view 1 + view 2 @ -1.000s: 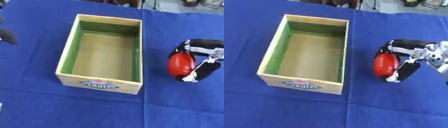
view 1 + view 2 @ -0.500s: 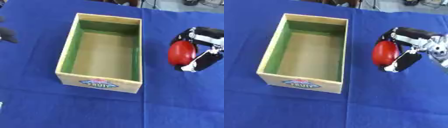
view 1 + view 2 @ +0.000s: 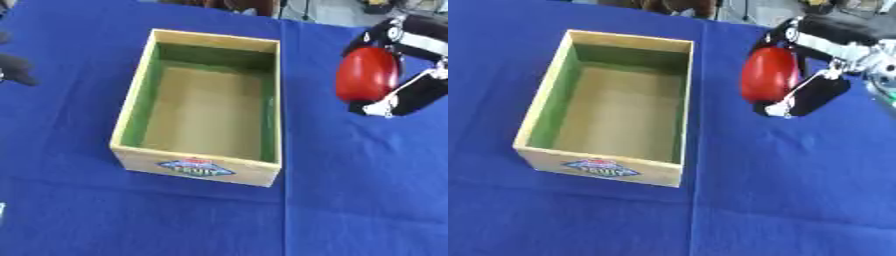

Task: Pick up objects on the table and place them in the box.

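My right hand [image 3: 815,65] has its fingers curled around a red apple [image 3: 768,75], holding it above the blue tablecloth [image 3: 798,190] just right of the wooden box [image 3: 262,172]. My left hand [image 3: 16,67] shows only as a dark shape at the left edge, so I cannot tell its fingers' state.

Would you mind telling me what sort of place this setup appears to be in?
Probably a lab or test bench: a blue cloth-covered table, an empty wooden box with green inner walls, and the black right hand holding a red rounded object.
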{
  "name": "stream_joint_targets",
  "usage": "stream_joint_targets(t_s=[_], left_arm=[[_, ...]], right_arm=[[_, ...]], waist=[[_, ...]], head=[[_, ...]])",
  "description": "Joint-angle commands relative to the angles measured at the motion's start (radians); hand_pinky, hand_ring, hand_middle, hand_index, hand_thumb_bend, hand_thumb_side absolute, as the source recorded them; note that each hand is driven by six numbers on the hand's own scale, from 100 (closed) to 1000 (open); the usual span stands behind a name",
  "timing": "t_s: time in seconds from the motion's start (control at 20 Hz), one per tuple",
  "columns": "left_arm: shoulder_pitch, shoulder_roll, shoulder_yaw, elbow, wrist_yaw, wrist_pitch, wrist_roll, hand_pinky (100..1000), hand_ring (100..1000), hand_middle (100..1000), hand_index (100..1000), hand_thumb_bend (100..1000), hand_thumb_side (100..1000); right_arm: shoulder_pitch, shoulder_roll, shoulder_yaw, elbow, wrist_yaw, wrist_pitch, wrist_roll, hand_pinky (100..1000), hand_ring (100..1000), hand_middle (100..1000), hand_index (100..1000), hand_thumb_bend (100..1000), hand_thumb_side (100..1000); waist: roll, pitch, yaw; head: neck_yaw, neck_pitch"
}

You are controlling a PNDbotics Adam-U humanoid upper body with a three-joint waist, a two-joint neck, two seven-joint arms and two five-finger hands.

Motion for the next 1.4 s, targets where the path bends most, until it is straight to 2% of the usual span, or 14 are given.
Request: stream_joint_targets(t_s=[0.05,0.45,0.8,1.1,1.4], left_arm=[[-0.005,0.017,-0.003,-0.017,0.001,0.001,-0.003,484,550,645,831,100,906],[-0.001,0.019,-0.006,-0.017,0.003,0.002,-0.007,484,550,645,831,100,905],[-0.004,0.017,-0.008,-0.017,0.005,0.001,-0.008,484,550,645,831,100,905],[-0.012,0.012,-0.011,-0.017,0.007,-0.001,-0.012,484,550,645,831,100,905],[-0.016,0.007,-0.013,-0.017,0.010,-0.003,-0.014,484,549,644,831,100,905]], right_arm=[[-0.056,-0.006,-0.017,-0.016,0.004,0.013,0.001,348,454,473,510,100,100],[-0.215,0.108,0.009,0.068,0.042,0.012,0.012,349,446,469,516,100,100],[-0.332,0.247,0.021,0.188,0.119,0.000,-0.007,348,443,466,518,100,100],[-0.393,0.365,0.022,0.287,0.198,0.002,-0.046,348,440,462,521,100,100],[-0.418,0.473,0.023,0.363,0.298,0.018,-0.109,346,436,459,517,100,100]], waist=[[0.001,-0.032,0.000],[-0.004,-0.039,0.007],[-0.009,-0.038,0.030],[-0.011,-0.034,0.052],[-0.009,-0.030,0.059]], head=[[0.001,0.001],[-0.003,-0.005],[-0.019,-0.013],[-0.032,-0.019],[-0.038,-0.022]])
